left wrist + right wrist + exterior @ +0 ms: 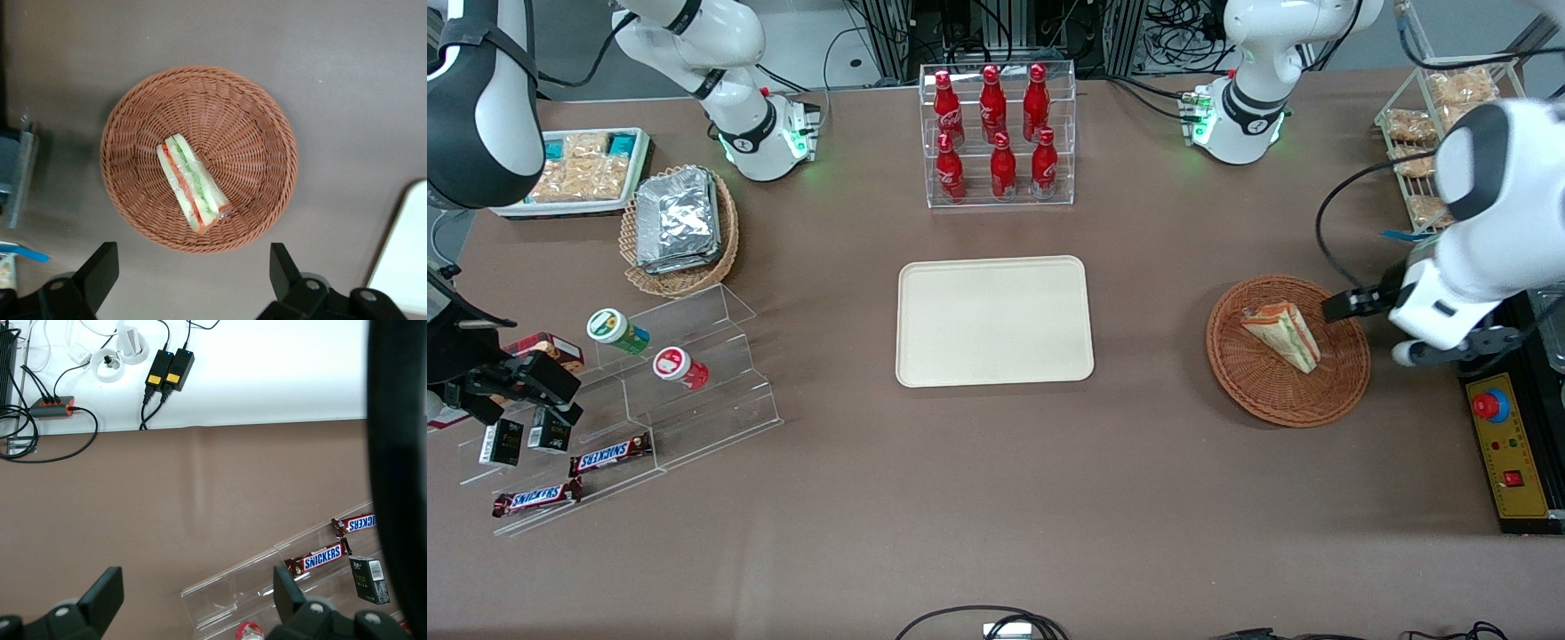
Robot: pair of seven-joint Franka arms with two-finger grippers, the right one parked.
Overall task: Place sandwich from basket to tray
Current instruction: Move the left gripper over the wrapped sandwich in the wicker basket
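Note:
The sandwich (1282, 335), a clear-wrapped wedge with green and orange-red filling, lies in the reddish-brown wicker basket (1232, 356) toward the working arm's end of the table. The cream tray (994, 320) sits bare at the table's middle. My left gripper (1356, 307) hovers high above the basket's rim on the working arm's side. The left wrist view looks straight down on the sandwich (192, 184) lying in the basket (253, 127). There the gripper (192, 252) is open with nothing between its fingers. A corner of the tray (407, 253) shows too.
A clear rack of red bottles (996, 133) stands farther from the camera than the tray. A control box with a red button (1507, 444) and a wire rack of snacks (1440, 116) flank the basket. A tan basket of foil packets (680, 222) and acrylic steps (649, 382) lie toward the parked arm's end.

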